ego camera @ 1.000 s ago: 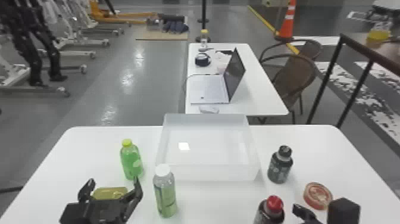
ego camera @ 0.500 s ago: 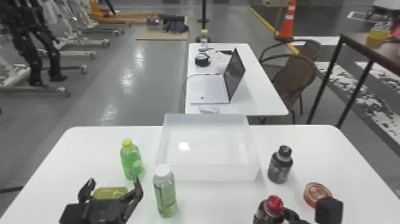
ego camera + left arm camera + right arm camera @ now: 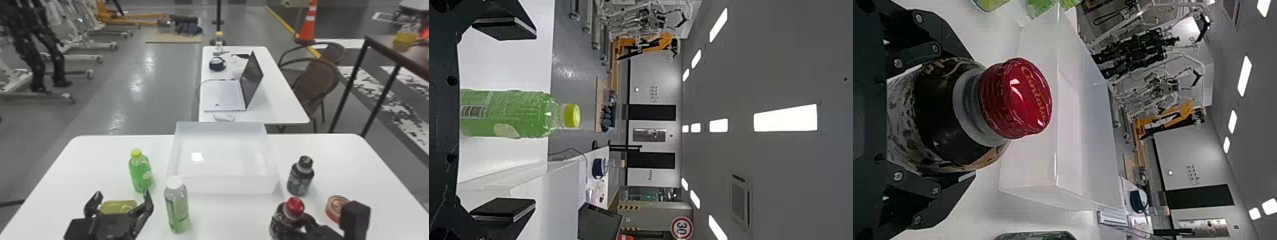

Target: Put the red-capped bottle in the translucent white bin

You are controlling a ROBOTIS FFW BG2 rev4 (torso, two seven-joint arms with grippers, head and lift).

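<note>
Nearest you, your right tool [image 3: 308, 221] has its fingers closed in on the two sides of the red-capped bottle [image 3: 294, 206], below the neck, and parted by the bottle's width. The bottle points cap up; its long axis is close to upright, with the cap leaning slightly to the right in the head view. You cannot tell from these views whether its base touches the table [image 3: 229, 217].

Your left tool [image 3: 123, 193] is wide open and has hold of nothing, with a yellow-green item [image 3: 116, 206] showing between its fingers in the head view. Just to its right stands the white-capped bottle [image 3: 177, 207], upright. Between that bottle and your right tool you have a stretch of white table top, running up to the near wall of the bin.

Just beyond your right tool and to its right lies a round red item [image 3: 336, 209]. Farther ahead of it the black bottle [image 3: 300, 178] stands upright, with a narrow gap between it and the right wall of the bin.

The translucent white bin [image 3: 223, 185] sits ahead and to the left of your right tool, its open top facing up and its near rim roughly square to you. Left of it, beyond your left tool, stands the green bottle [image 3: 141, 174], also upright, with table top between it and the bin's left wall.

Past the bin's far rim comes a second table [image 3: 274, 102] with a laptop [image 3: 225, 94], and a chair [image 3: 316, 79] to its right.
</note>
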